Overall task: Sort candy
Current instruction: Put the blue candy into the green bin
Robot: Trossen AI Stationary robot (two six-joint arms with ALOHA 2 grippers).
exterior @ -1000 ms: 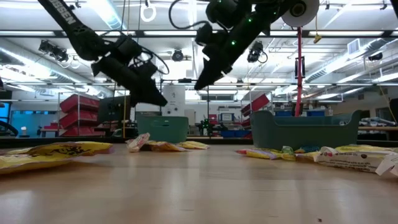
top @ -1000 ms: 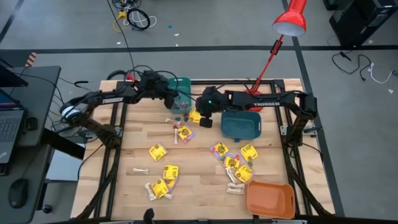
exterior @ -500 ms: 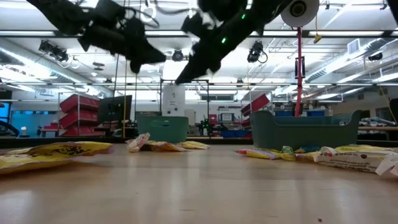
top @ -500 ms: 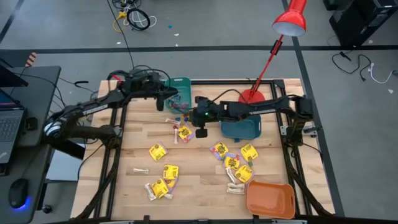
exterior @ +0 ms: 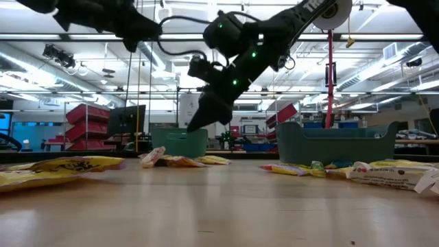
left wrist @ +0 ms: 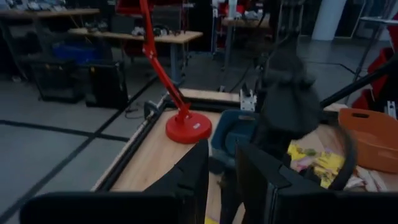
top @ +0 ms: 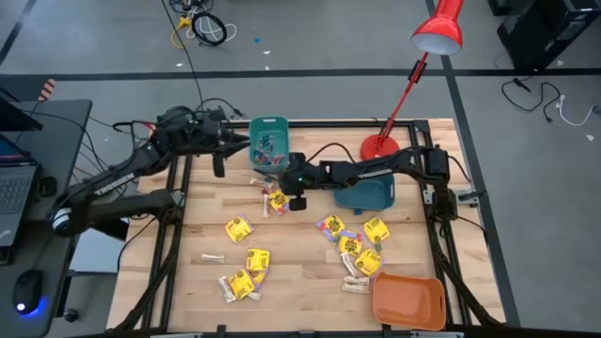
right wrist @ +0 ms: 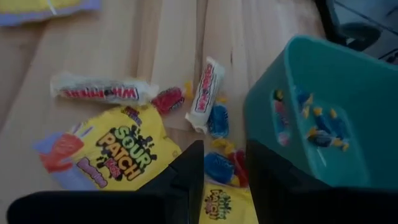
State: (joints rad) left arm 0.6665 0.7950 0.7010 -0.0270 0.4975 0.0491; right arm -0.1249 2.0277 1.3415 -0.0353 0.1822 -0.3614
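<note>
The right hand (top: 297,201), fingers parted and holding nothing, is hovering over small blue and red candies (right wrist: 219,144) lying on the counter (top: 300,272) beside the teal bin (right wrist: 314,118), seemingly lining up a pick, while the left hand (top: 219,167) is drawing up and away to the left of the bin, apparently empty.

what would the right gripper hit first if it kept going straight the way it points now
Probably the loose candy: the right gripper angles down toward small blue and red pieces and a yellow packet beside the teal bin. Depth is unclear, so which piece comes first is uncertain.
</note>
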